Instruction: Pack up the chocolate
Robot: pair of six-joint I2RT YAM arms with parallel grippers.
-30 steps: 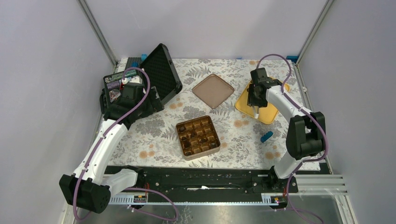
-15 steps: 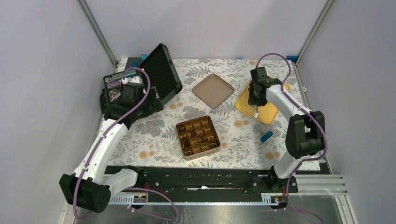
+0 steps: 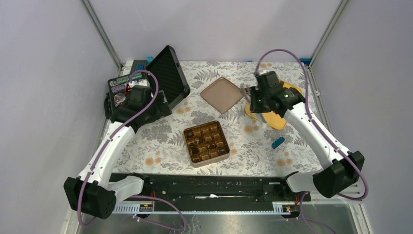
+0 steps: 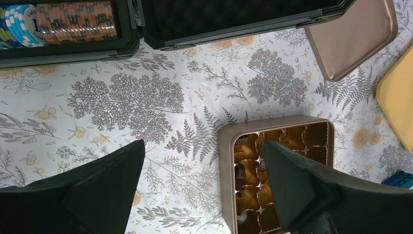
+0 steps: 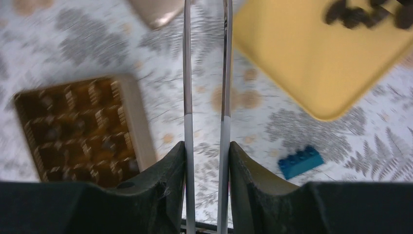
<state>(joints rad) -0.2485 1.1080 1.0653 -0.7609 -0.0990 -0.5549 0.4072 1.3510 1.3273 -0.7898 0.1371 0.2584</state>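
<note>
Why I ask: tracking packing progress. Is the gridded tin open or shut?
Open. The tin shows bare compartments from above, some holding chocolate, and its flat lid lies apart from it, farther back.

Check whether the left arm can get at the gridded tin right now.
Probably yes. The left gripper hangs with jaws wide open and empty, the tin lies just ahead on the cloth, and nothing stands between them.
</note>
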